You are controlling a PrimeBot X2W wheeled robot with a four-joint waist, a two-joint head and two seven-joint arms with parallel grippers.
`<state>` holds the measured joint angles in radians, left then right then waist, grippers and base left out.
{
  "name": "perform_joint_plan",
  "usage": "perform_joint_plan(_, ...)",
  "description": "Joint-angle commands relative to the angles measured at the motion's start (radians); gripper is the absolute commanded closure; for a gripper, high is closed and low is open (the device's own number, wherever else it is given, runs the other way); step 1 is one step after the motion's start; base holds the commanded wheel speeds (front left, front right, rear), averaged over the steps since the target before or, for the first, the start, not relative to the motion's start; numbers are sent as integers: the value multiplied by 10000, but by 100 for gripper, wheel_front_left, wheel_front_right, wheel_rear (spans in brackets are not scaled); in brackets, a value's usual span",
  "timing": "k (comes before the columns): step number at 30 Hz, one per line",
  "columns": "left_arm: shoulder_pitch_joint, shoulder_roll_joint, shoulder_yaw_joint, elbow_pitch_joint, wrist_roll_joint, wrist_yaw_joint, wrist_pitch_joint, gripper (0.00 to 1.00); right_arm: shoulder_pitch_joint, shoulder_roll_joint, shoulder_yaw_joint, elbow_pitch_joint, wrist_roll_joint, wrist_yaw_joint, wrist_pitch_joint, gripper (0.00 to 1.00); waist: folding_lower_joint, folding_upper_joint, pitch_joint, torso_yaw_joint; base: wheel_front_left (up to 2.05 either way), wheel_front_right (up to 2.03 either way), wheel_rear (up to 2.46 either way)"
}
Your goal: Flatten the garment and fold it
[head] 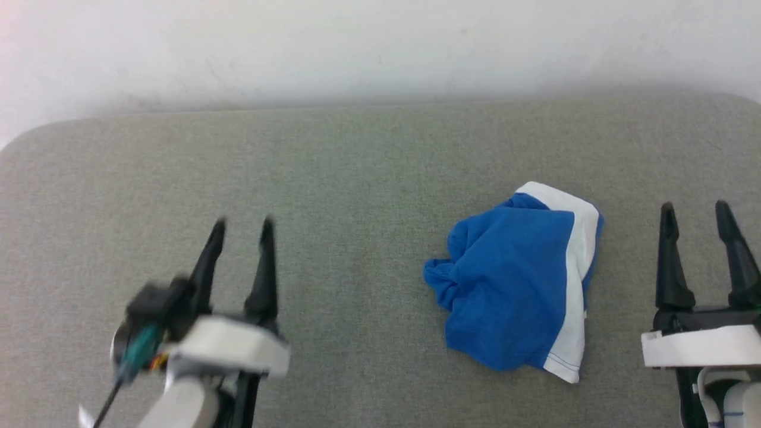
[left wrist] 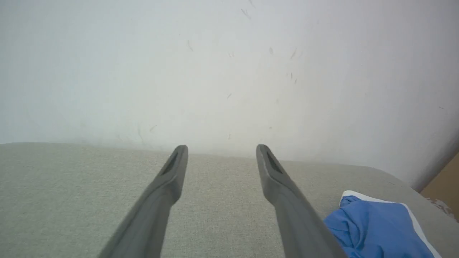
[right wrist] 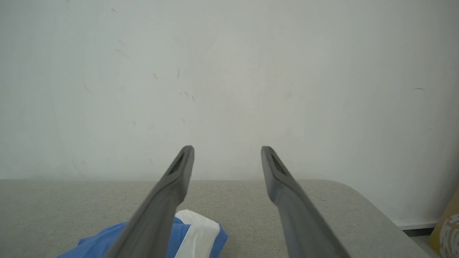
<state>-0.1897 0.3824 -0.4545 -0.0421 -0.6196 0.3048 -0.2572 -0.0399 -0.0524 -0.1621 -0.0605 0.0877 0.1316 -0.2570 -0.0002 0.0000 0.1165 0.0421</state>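
While the garment (head: 511, 285) lies crumpled in a heap right of centre on the grey padded surface (head: 333, 178) — neither flattened nor folded yet — the left gripper (head: 244, 222) at lower left and the right gripper (head: 694, 206) at lower right both gape wide, holding nothing.

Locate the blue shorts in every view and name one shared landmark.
Head view: shorts right of centre on the grey cushion, nearer the right gripper.
Left wrist view: lower right corner.
Right wrist view: bottom edge, left of centre, partly behind a finger.
Shared landmark: the white wall.
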Motion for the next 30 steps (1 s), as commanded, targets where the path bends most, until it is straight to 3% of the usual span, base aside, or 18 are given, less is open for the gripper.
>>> perform_joint_plan(1, 495, -106, 219, -114, 211, 89, -41, 0, 154, 22, 19, 55, 29, -9, -47, 0, 2, 0, -131, 97, 0, 0, 0)
perform_joint_plan(6, 2004, -767, 1045, -352, 826, -161, -43, 0, 427, 22, 124, 259, 119, -9, -47, 0, 2, 0, -169, 298, 0, 0, 0)
perform_joint_plan(11, 2036, -1321, 1428, -309, 1351, -711, -44, 0, 164, 22, 477, 371, 337, -9, 64, 0, 2, 0, 104, 625, 0, 0, 0)
perform_joint_plan(14, 1812, -1630, 1646, -270, 1609, -996, -44, 0, -626, -5, 979, 314, 174, -9, 735, 0, 2, 0, 439, 769, 0, 0, 0)
perform_joint_plan(17, 1596, -1922, 1806, -142, 1805, -1287, -44, 0, -1742, -491, 1606, 354, 306, -9, 1956, 0, 2, 0, 824, 901, 0, 0, 0)
perform_joint_plan(23, 1205, -2545, 2035, 329, 2067, -1910, -45, 0, -3912, -2205, 3211, 1003, 1339, -9, 5438, 0, 2, 0, 1476, 1330, 0, 0, 0)
perform_joint_plan(30, 972, -3025, 2221, 863, 2296, -2463, -45, 0, -4946, -3469, 3667, 2448, 1852, -9, 8779, 0, 2, 0, 1711, 1955, 0, 0, 0)
